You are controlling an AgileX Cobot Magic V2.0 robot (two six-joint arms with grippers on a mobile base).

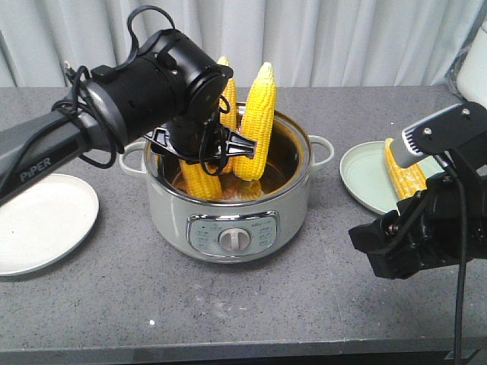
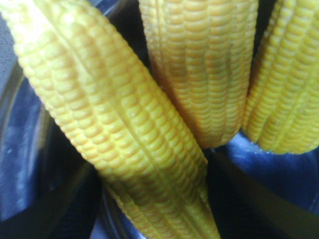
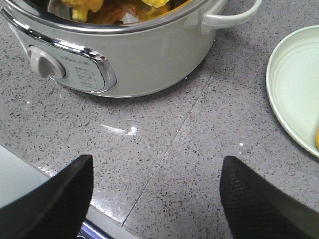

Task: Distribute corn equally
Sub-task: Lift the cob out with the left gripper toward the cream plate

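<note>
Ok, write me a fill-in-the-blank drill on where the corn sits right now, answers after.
The pot has ___ corn cobs standing in it.
The green plate holds ___ cob.
The white plate holds ___ corn.
The right gripper hangs over the counter with its jaws ___.
Missing words: three; one; no; open.

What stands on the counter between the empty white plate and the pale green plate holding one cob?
The electric pot, with three corn cobs standing upright inside it. The exterior front view shows this most clearly, with a plate on either side.
</note>
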